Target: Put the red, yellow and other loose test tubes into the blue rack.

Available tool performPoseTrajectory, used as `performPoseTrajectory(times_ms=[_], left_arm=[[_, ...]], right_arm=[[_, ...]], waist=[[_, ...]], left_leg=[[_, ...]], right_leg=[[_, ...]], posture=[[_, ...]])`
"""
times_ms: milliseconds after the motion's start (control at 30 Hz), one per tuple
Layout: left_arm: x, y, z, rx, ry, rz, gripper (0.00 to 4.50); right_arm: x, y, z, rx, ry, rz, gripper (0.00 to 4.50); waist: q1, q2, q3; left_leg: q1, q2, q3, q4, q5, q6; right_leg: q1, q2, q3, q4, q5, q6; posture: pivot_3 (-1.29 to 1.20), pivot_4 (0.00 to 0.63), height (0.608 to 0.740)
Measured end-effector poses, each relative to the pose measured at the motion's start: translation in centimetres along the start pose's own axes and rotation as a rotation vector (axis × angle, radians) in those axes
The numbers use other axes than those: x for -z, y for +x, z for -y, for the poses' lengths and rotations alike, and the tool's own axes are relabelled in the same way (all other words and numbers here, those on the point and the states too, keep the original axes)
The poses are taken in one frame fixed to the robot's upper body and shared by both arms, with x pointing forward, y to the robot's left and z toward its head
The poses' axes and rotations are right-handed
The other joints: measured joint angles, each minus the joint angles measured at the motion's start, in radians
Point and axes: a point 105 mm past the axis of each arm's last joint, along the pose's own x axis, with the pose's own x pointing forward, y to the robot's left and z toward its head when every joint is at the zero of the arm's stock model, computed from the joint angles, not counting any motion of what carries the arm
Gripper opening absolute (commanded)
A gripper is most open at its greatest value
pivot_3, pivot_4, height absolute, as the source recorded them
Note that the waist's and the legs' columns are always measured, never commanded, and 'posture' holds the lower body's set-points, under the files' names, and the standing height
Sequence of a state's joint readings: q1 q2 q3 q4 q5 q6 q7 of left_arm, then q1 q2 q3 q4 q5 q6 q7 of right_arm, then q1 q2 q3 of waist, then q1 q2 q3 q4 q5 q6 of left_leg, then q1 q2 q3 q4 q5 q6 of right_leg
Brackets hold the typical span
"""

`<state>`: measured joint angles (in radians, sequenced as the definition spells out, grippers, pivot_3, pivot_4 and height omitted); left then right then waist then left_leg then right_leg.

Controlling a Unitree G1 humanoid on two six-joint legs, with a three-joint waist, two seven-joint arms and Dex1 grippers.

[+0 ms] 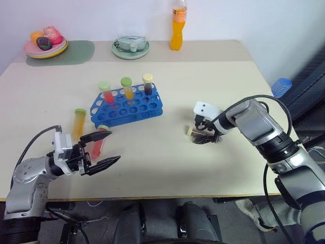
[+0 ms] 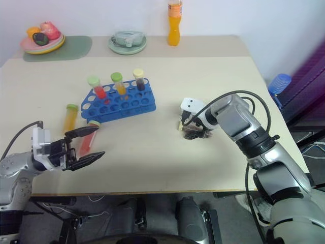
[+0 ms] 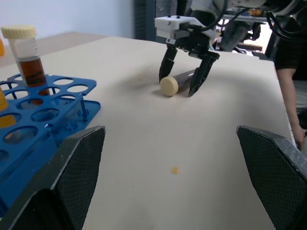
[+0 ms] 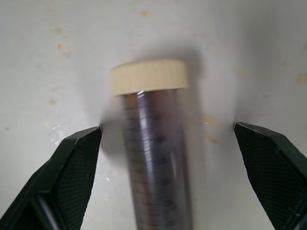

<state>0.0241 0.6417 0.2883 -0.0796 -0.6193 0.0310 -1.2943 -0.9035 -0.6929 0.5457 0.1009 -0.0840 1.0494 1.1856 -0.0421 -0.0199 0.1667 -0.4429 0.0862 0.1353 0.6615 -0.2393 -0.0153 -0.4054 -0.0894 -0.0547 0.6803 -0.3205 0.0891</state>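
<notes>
Head stereo downward over table (image 1: 167, 152), wrist close-ups

The beige table (image 1: 167, 152) serves as the landmark. At its far edge, near the middle, an orange drink bottle (image 1: 177, 30) stands upright. Left of the bottle on the table sits a pale green plate (image 1: 130, 51) holding a crumpled clear wrapper (image 1: 131, 42). In the table's far left corner lies a grey-green mat (image 1: 71, 52), and on the mat's left end rests a stack of plates (image 1: 45, 49) with pink, orange and dark pieces of toy food. Beyond the table's right edge, lower down, a blue bottle cap (image 1: 281, 86) shows.
</notes>
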Motion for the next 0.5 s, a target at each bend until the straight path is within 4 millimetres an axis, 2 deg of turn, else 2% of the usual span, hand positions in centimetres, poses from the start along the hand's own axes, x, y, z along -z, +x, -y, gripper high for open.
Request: performPoseTrajectory(times_ms=[300,400,500], left_arm=[[0.2,-0.1,0.1,-0.002,-0.008,-0.002,4.50],[0.2,-0.1,0.2,-0.004,-0.011,-0.003,4.50],[0.3,-0.1,0.2,-0.004,-0.013,-0.001,4.50]], right_arm=[[1.2,-0.9,-0.3,-0.009,0.020,-0.095,4.46],[1.3,-0.9,-0.4,-0.011,0.023,-0.103,3.68],[1.4,-0.9,-0.3,0.000,0.036,-0.108,2.17]], waist=[[0.004,0.000,0.000],[0.001,0.000,0.000],[0.000,0.000,0.000]], left_leg=[[0.000,0.000,0.000,0.000,0.000,0.001],[0.000,0.000,0.000,0.000,0.000,0.001],[0.000,0.000,0.000,0.000,0.000,0.000]], right_leg=[[0.000,-0.001,0.000,-0.001,0.000,0.000],[0.000,0.000,0.000,-0.001,0.000,0.000],[0.000,0.000,0.000,0.000,0.000,0.000]], posture=[[0.00,0.150,0.740],[0.00,0.150,0.740],[0.00,0.150,0.740]])
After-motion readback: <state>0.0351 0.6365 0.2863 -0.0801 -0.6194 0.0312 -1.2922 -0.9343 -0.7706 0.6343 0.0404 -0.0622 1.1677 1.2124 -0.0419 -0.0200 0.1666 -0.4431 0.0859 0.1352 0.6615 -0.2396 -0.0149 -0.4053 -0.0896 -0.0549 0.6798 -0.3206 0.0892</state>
